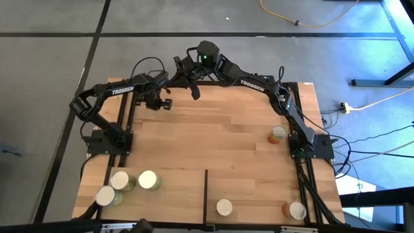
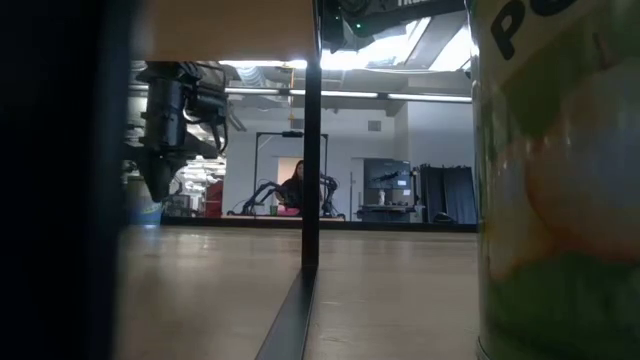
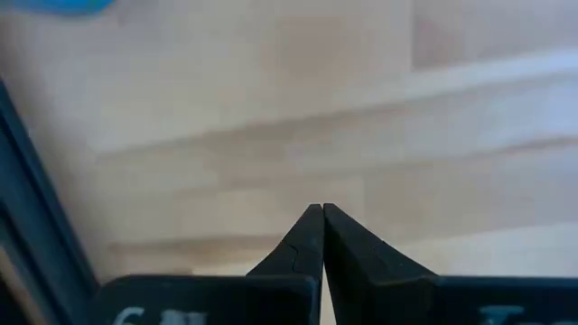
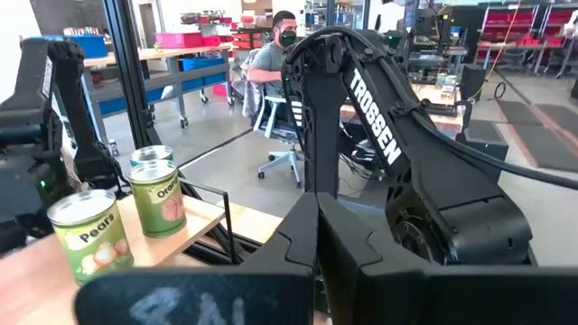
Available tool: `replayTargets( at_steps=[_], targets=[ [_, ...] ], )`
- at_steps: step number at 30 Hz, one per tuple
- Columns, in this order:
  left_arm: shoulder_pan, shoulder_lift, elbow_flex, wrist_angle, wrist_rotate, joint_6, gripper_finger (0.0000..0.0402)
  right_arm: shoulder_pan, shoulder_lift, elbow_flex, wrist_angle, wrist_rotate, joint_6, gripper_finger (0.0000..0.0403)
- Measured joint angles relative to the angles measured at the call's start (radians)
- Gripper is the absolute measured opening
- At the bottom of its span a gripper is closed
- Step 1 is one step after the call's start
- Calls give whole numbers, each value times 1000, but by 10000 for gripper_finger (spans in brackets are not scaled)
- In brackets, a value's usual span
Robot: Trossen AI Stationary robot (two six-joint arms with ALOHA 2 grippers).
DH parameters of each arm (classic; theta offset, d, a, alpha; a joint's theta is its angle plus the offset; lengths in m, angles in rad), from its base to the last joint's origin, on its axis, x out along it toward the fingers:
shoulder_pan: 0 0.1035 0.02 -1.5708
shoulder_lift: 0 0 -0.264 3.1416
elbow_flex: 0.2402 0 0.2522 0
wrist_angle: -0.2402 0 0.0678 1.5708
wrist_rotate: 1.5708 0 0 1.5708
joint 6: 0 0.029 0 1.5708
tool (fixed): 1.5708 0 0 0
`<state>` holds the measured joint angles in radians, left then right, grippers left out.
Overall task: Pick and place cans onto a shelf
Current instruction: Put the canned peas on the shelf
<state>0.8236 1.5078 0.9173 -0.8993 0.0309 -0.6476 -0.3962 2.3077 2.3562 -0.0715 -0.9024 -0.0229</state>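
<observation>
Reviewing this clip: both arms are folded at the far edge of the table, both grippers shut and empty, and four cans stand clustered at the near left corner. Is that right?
Not quite. The high view shows three cans clustered at the near left corner, not four. The rest holds: the left gripper and right gripper sit shut and empty at the far edge.

Near can (image 2: 560,180): blurred, cut off at low view's right edge, label only partly readable.
Low view's left: blocked by dark blur.
Third green can (image 4: 150,155): mostly hidden behind another.
</observation>
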Motion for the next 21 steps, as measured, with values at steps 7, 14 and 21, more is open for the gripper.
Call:
replayTargets(
  at_steps=[7, 14, 21],
  targets=[
    [26, 0, 0, 72, 0, -1, 0, -3, 0, 0, 0, 0, -15, 10],
    [60, 0, 0, 163, 22, -6, 0, -10, 0, 0, 0, 3, -15, 10],
    [80, 0, 0, 227, 31, -32, 0, -10, 0, 0, 0, 3, -15, 10]
  ],
)
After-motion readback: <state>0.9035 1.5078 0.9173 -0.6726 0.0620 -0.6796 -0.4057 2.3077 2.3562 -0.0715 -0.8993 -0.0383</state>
